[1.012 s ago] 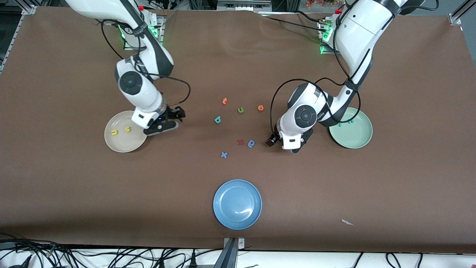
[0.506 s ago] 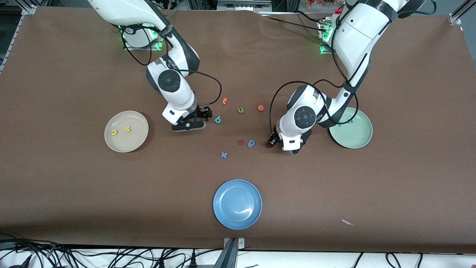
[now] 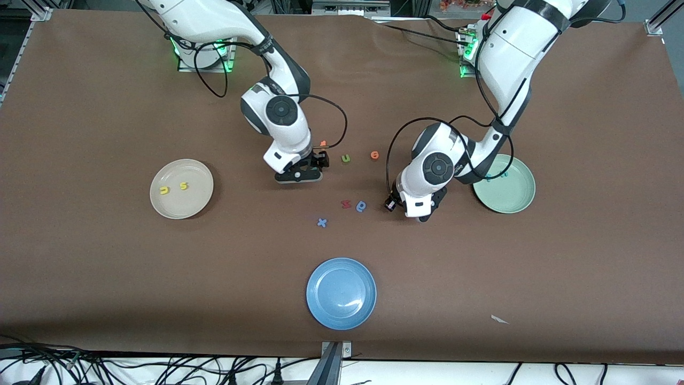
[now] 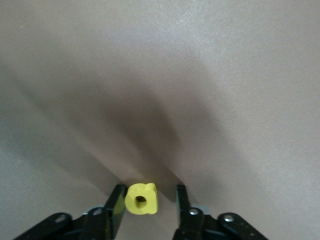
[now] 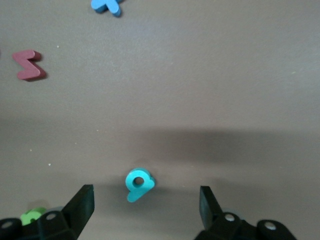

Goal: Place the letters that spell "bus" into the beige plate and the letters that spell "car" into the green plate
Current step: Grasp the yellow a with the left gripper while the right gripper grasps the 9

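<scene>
In the left wrist view a yellow a (image 4: 141,198) lies on the table between the fingers of my left gripper (image 4: 149,196). One finger touches it and a gap remains at the other, so the gripper is open. In the front view this gripper (image 3: 390,204) is low beside the blue round letter (image 3: 361,206) and hides the a. My right gripper (image 5: 146,196) stands wide open above the teal b (image 5: 138,183). It (image 3: 315,164) hides the b in the front view. The beige plate (image 3: 187,204) holds a yellow u (image 3: 164,190) and a yellow s (image 3: 184,186). The green plate (image 3: 507,197) holds two teal letters (image 3: 504,174).
Loose letters lie mid-table: an orange one (image 3: 323,144), an olive u (image 3: 346,158), an orange o (image 3: 374,155), a red z (image 3: 346,203) and a blue x (image 3: 321,222). A blue plate (image 3: 341,293) sits nearest the front camera. A paper scrap (image 3: 499,319) lies nearby.
My right arm swung from beside the beige plate to the middle and now hangs over the teal b. My left gripper stayed put while its fingers narrowed around the yellow a.
</scene>
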You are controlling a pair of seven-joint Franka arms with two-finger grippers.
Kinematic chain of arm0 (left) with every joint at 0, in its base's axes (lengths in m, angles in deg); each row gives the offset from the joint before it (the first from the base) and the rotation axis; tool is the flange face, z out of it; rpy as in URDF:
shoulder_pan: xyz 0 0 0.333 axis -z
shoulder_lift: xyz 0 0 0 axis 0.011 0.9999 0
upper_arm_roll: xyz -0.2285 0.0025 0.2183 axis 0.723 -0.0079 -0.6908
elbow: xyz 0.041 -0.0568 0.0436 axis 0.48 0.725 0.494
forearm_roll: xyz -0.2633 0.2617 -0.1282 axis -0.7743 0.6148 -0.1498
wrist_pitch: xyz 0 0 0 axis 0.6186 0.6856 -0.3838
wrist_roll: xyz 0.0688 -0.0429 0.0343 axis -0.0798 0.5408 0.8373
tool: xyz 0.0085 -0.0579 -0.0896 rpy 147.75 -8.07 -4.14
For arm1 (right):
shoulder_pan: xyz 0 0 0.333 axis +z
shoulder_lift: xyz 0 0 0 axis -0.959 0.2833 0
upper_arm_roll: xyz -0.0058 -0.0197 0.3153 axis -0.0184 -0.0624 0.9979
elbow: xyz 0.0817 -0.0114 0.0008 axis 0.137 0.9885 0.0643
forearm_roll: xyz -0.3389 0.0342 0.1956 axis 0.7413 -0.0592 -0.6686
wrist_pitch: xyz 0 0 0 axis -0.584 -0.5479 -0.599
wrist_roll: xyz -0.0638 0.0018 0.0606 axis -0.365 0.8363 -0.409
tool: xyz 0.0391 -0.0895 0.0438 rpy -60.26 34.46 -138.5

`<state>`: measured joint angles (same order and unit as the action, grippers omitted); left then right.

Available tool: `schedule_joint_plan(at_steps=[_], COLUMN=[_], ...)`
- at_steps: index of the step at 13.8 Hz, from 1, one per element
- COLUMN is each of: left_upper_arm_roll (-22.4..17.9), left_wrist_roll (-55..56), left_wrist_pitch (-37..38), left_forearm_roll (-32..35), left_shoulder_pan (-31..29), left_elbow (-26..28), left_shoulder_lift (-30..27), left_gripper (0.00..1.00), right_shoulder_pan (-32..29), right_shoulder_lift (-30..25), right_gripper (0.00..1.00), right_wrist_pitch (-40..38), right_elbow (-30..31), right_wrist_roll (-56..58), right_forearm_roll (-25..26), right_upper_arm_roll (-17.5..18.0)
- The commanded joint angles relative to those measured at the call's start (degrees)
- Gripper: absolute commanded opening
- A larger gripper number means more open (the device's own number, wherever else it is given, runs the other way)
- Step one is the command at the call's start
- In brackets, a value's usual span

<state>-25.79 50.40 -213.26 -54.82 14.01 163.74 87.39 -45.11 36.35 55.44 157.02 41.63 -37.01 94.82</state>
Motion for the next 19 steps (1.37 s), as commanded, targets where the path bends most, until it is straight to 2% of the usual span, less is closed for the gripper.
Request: schedule_joint_plan(at_steps=[1,3,5,11,16,19], left_upper_arm_roll=[-0.61,-0.61,-0.61,-0.26,0.18,0.09], left_wrist_roll=[1.6,1.17,-1.19,-15.69,-31.49,-42.22], left_wrist_pitch=[0.25,0.6,1.82,14.21,28.34,33.28], left_forearm_roll=[1.73,1.73,1.82,1.39,0.77,0.94], left_shoulder_pan=[0.83,0.74,-0.22,-8.82,-16.64,-22.18], left_elbow=[-0.04,-0.13,-0.22,-0.57,-0.57,0.22], left_shoulder_lift=[0.23,0.23,-0.47,-7.93,-14.27,-15.68], left_gripper=[0.31,0.24,0.22,0.18,0.17,0.17], right_shoulder_pan=[1.36,1.71,1.89,2.85,2.85,2.77], right_shoulder_lift=[3.06,3.5,3.68,5.26,5.43,5.43], right_gripper=[0.93,0.92,0.89,0.8,0.61,0.49], right_wrist_pitch=[-0.3,-0.3,-0.21,-0.21,-0.21,-0.29], right_elbow=[-2.23,-2.32,-2.5,-3.55,-3.55,-3.55], right_wrist_roll=[-5.29,-6.18,-6.36,-9.61,-9.52,-9.35], right_forearm_roll=[5.01,5.72,5.72,7.13,7.31,7.31], right_upper_arm_roll=[-0.8,-0.8,-0.8,-0.8,-0.8,-0.89])
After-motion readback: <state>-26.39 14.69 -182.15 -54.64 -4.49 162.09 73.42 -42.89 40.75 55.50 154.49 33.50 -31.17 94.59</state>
